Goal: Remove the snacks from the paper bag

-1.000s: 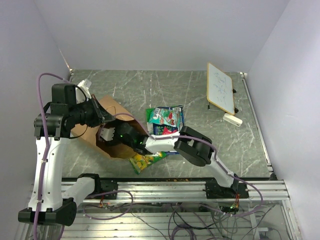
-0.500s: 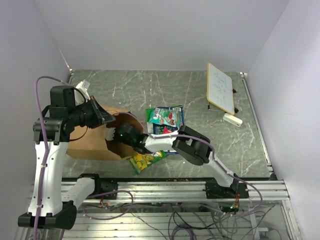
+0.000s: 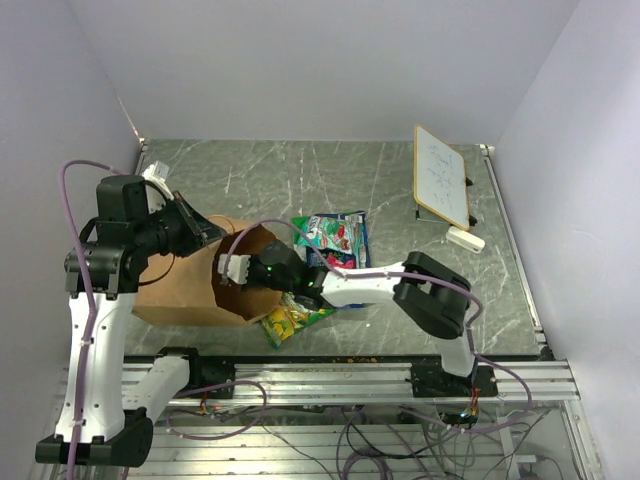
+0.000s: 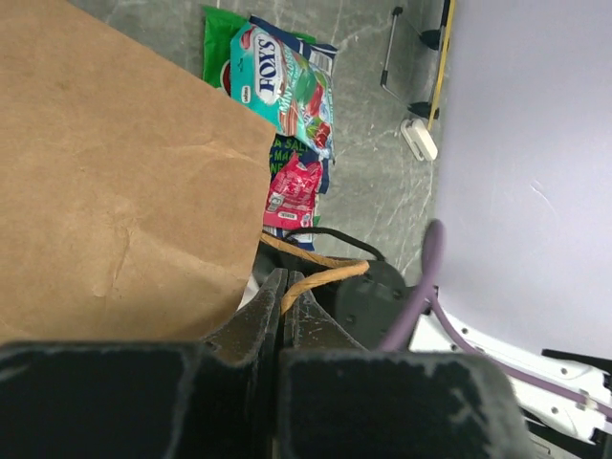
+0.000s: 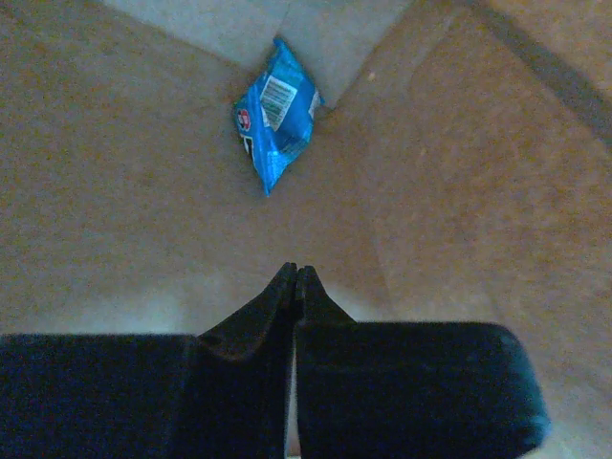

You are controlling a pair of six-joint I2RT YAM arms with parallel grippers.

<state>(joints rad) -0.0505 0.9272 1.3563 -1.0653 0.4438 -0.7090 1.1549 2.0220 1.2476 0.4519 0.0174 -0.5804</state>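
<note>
Left gripper (image 4: 285,279): fingers pressed together, pinching the thin tan handle (image 4: 320,275) of the paper bag (image 4: 115,182) at its mouth
Right gripper (image 5: 295,273): reached into the bag through its mouth; fingers clenched tip to tip with nothing between them, touching no packet
Paper bag: lies on its side at the left of the table (image 3: 400,200), mouth turned toward the right arm, base toward the left wall
Blue packet (image 5: 275,115): one snack inside the bag, lying in the far corner at the bag's bottom, well apart from the right fingertips
Snacks on the table: a teal Fox's packet (image 4: 287,86) lies over a green packet (image 4: 218,27); a red packet (image 4: 295,191) lies just beside the bag's mouth; a yellow-green packet (image 3: 292,322) lies near the table's front edge, under the right arm
White board (image 3: 441,175): stands tilted at the far right, well apart from the bag
</note>
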